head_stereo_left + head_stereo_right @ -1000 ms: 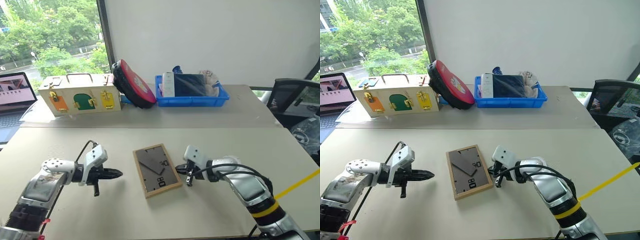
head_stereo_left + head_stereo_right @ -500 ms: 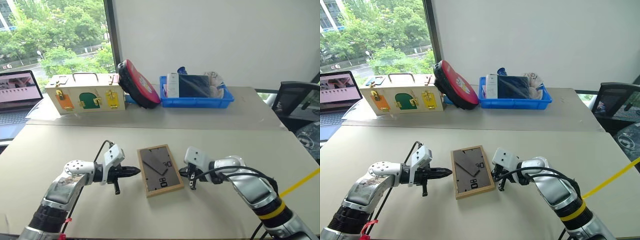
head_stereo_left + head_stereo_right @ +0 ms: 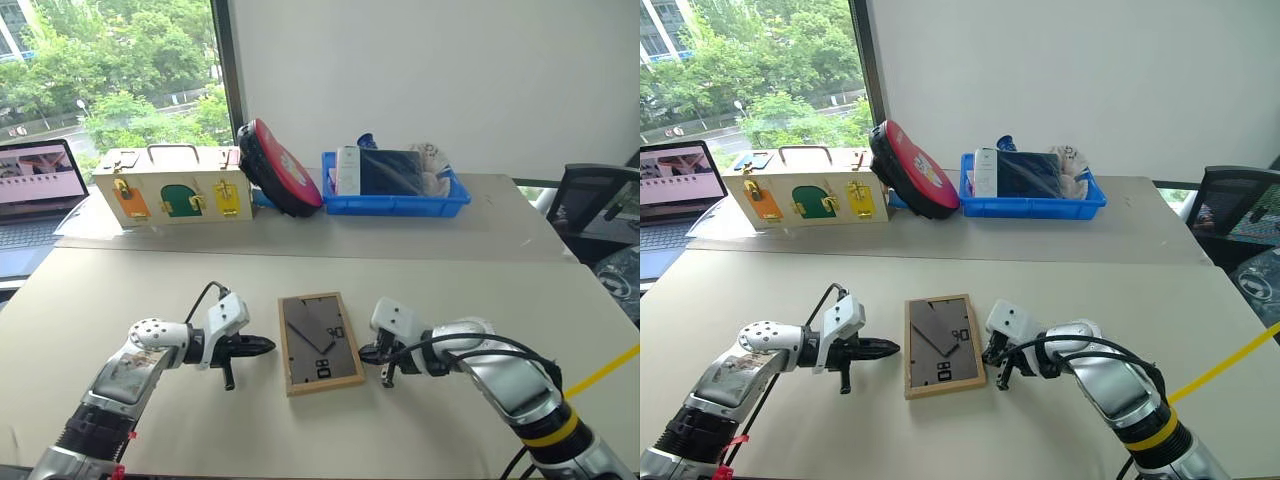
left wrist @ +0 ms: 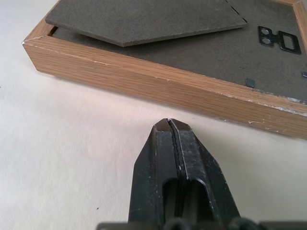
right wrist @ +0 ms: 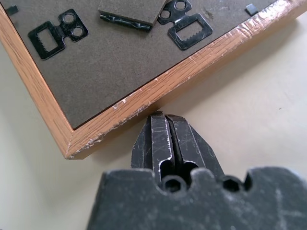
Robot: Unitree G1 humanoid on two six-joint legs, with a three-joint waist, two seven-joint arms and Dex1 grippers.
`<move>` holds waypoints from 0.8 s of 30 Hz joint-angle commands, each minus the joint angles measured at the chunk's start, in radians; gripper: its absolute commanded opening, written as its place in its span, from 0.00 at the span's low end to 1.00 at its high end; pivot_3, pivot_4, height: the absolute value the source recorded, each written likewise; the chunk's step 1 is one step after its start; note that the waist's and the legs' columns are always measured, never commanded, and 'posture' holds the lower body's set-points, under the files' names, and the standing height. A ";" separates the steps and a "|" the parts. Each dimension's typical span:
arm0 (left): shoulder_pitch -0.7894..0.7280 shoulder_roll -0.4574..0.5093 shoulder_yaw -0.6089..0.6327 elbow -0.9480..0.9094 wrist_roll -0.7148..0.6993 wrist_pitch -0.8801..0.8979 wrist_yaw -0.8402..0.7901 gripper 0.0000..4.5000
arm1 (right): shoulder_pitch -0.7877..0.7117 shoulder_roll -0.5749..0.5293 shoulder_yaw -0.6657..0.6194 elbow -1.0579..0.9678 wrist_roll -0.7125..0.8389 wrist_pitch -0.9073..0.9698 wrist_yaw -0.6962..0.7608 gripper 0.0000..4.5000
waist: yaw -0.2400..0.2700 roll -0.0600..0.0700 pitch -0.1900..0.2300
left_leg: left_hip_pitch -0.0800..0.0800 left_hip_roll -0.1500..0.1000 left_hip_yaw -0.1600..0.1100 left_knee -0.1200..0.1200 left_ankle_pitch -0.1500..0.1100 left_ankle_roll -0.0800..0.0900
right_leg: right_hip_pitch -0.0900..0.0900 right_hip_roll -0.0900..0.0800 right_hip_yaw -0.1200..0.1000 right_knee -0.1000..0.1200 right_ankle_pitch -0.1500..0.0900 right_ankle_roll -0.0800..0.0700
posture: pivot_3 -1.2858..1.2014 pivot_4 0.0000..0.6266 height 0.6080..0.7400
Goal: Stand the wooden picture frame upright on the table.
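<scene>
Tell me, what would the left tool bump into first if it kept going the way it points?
Most likely the frame. The shut left tool aims at its near wooden side, with just a strip of bare table between them. It looks slightly angled down, so it might scrape the table first.

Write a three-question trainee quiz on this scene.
1. True or false: the wooden picture frame stands upright on the table.
2. Which side of the frame faces up?
A. picture
B. dark back
C. glass
3. In what state are the left gripper and the right gripper?

Key:
1. False; it lies flat.
2. B.
3. Both shut, holding nothing, one at each long side of the frame.
</scene>
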 commanded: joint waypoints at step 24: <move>-0.012 0.062 -0.005 0.013 0.056 -0.079 -0.026 0.00 | 0.056 0.034 0.035 -0.020 0.218 0.151 -0.019 0.01 | -0.023 0.000 0.000 | 0.000 0.000 0.000 -0.001 -0.001 0.000 | -0.001 0.000 0.000 0.000 -0.002 -0.001 | 0.52 0.24 0.84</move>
